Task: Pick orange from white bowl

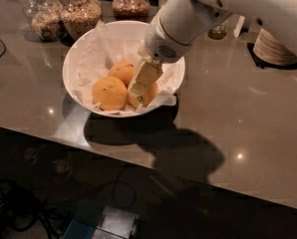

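The white bowl [71, 59], lined with crumpled white paper, stands on the grey counter left of centre and holds three oranges. The paler orange [151, 93] lies at the bowl's right side, partly hidden by my gripper. A deeper orange one with a greenish top mark [109, 92] lies front left, and another [121, 71] lies behind. My gripper [138, 90] reaches down into the bowl from the upper right and sits on or against the paler orange. The white arm [178, 24] hides the bowl's right rim.
Three glass jars of grains [43, 15] [81, 14] [131, 4] stand just behind the bowl. A stack of pale plates [279, 47] sits at the back right. The counter's front edge [138, 164] runs below the bowl, with cables on the dark floor beyond.
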